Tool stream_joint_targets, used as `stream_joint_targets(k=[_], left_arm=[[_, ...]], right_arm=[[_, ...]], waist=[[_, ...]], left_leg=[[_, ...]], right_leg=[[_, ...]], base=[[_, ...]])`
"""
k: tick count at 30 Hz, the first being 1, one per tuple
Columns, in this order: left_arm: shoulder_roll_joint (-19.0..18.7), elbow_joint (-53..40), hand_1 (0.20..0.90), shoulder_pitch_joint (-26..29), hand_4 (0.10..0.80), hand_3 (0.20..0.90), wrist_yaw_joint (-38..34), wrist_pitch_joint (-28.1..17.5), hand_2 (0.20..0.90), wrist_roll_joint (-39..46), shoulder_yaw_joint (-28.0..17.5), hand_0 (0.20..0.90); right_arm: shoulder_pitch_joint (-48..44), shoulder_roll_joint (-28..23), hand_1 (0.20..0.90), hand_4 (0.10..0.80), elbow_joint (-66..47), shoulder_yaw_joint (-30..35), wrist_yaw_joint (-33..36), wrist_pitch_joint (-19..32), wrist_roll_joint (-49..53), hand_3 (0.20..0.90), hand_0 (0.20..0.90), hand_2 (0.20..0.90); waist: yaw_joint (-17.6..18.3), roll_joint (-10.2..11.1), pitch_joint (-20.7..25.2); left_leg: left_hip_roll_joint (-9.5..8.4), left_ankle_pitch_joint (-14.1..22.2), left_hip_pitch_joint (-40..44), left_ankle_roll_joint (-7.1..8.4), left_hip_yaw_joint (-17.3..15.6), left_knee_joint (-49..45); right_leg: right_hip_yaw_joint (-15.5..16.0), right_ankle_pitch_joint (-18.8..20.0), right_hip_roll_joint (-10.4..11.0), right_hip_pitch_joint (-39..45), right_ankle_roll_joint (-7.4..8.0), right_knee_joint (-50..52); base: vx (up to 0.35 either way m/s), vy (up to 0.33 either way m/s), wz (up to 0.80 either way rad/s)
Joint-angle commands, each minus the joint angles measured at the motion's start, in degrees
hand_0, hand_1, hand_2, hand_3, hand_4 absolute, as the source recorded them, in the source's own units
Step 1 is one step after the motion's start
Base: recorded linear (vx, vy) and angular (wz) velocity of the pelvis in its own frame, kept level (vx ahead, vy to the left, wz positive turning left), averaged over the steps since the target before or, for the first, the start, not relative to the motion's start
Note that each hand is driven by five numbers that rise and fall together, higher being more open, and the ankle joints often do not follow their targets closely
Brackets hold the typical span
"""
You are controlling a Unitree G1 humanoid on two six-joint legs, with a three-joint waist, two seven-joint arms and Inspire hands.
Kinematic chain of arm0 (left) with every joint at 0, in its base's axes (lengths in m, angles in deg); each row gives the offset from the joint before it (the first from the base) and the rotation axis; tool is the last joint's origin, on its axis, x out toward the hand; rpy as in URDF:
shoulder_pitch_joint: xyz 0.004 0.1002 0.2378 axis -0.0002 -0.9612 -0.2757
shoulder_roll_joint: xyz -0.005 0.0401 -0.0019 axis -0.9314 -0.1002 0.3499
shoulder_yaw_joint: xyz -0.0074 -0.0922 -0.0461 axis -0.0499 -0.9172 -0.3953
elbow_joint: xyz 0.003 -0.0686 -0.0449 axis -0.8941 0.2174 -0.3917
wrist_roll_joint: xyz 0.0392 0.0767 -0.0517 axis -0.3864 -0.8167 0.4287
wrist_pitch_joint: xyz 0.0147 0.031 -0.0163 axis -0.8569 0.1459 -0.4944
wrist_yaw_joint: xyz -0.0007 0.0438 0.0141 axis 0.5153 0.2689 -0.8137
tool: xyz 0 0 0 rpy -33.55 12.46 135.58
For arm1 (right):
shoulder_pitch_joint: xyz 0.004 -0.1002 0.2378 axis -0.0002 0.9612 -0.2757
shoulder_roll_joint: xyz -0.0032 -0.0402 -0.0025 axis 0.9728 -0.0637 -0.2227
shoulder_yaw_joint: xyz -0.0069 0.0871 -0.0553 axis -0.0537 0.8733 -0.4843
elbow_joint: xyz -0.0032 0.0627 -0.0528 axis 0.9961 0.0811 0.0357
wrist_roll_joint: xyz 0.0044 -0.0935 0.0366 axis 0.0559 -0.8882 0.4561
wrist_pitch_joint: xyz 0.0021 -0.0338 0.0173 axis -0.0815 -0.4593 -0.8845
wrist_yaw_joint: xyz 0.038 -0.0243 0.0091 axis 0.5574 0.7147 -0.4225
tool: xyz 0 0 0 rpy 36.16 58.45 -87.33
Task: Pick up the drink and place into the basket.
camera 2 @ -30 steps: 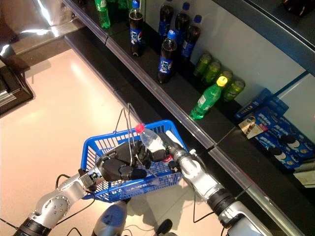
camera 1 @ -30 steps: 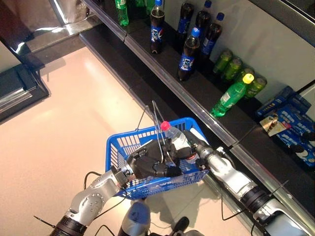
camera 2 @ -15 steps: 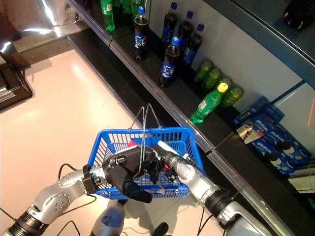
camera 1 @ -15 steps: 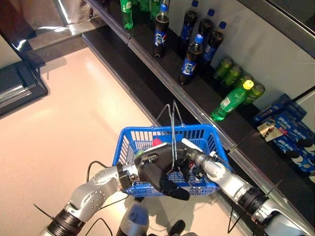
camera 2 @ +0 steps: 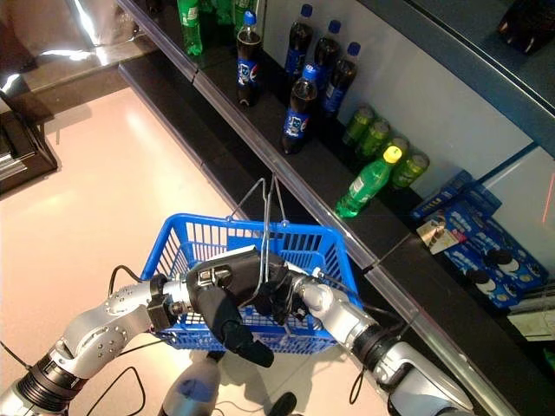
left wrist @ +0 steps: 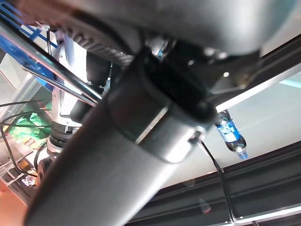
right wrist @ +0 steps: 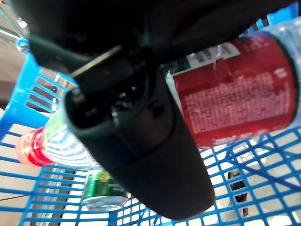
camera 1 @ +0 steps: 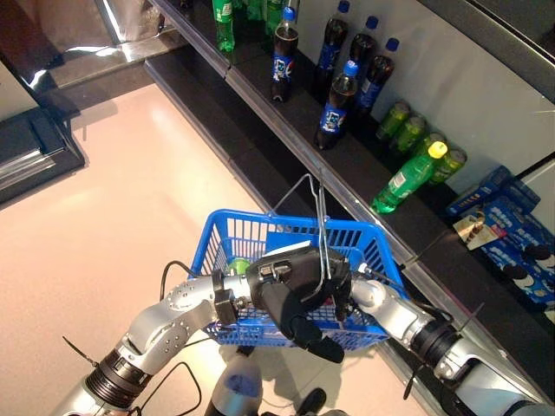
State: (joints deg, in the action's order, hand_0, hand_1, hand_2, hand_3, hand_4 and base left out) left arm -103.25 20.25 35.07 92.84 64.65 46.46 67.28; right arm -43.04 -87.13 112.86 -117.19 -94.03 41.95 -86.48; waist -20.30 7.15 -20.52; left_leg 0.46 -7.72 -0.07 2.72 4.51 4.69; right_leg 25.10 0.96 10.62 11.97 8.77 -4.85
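The blue wire basket [camera 1: 251, 243] hangs in front of the shelf. My left hand [camera 1: 295, 290] is shut on its two metal handles [camera 1: 320, 217]. My right hand [right wrist: 141, 117] reaches inside the basket from the right, mostly hidden behind the left hand in the eye views. In the right wrist view its thumb lies across a clear drink bottle [right wrist: 235, 94] with a red label and a red cap [right wrist: 26, 148], low over the basket's mesh floor. A green can [right wrist: 101, 197] lies in the basket beside it.
A long dark shelf [camera 1: 286, 121] runs along the right. It carries dark cola bottles [camera 1: 336, 100], green cans [camera 1: 408, 126], a tipped green bottle with a yellow cap [camera 1: 403, 178] and blue boxes [camera 1: 512, 217]. A dark cabinet [camera 1: 35, 147] stands at far left.
My right hand has sunk with the bottle from above the rim down into the basket, so the red cap no longer shows in the eye views. The handles are still upright.
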Motion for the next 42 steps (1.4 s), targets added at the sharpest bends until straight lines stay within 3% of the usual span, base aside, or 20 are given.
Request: stream_joint_targets(k=[1,2,25,27,38,42], left_arm=[[10.8,-15.6,0.3,6.1,0.1,0.2,8.9,-13.2,0.3,7.4,4.6,0.3],[11.0,-15.7,0.3,6.2,0.1,0.2,8.9,-13.1,0.3,7.4,4.7,0.3],[11.5,-16.5,0.3,5.6,0.1,0.2,6.0,-13.3,0.3,5.1,2.7,0.3],[11.1,-15.5,0.3,5.4,0.1,0.2,2.6,-13.8,0.3,4.4,1.5,0.3],[10.3,-13.2,0.3,3.1,0.1,0.2,-1.0,-14.9,0.3,2.6,-3.4,0.3],[10.0,-11.3,0.3,1.3,0.1,0.2,-5.6,-15.6,0.3,2.0,-7.6,0.3]], right_arm=[[-3.6,3.9,0.554,0.396,3.1,-5.2,0.0,2.2,-0.9,0.496,0.554,0.554],[-3.4,4.4,0.9,0.8,3.7,-5.2,-0.1,1.9,-1.2,0.9,0.9,0.9],[-1.5,6.2,0.9,0.8,4.8,-2.9,1.4,1.9,-2.4,0.9,0.9,0.9],[-1.5,5.9,0.9,0.8,3.9,-2.0,2.1,1.8,-1.3,0.9,0.9,0.9],[-0.8,3.9,0.9,0.8,0.5,1.1,3.7,1.4,0.0,0.9,0.9,0.9],[0.0,2.7,0.9,0.8,-2.7,4.1,4.9,1.3,1.2,0.9,0.9,0.9]], waist=[[0.1,0.1,17.5],[0.1,0.1,17.5],[0.1,0.1,17.6],[0.2,0.0,17.7],[0.4,-0.1,17.4],[0.8,-0.2,17.4]], left_leg=[[2.35,6.8,3.7,0.97,-5.0,0.3],[2.37,6.8,3.7,0.97,-5.0,0.3],[2.55,6.8,4.0,0.96,-5.2,0.3],[2.62,6.8,4.0,0.96,-5.4,0.3],[2.89,6.8,4.3,1.08,-5.8,0.3],[3.1,6.7,4.4,1.13,-6.2,0.3]], right_leg=[[-0.1,2.6,1.6,-2.1,1.89,1.4],[-0.1,2.6,1.6,-2.0,1.87,1.3],[-0.5,2.6,1.5,-1.8,1.77,1.3],[-0.6,2.6,1.4,-1.8,1.84,1.2],[-0.7,2.6,1.5,-1.7,1.93,1.3],[-0.9,2.6,1.6,-1.8,1.99,1.4]], base=[[0.0,0.0,0.0],[0.0,0.0,0.0],[0.0,0.0,0.0],[0.0,0.0,0.0],[0.0,0.0,0.0],[-0.003,0.001,-0.03]])
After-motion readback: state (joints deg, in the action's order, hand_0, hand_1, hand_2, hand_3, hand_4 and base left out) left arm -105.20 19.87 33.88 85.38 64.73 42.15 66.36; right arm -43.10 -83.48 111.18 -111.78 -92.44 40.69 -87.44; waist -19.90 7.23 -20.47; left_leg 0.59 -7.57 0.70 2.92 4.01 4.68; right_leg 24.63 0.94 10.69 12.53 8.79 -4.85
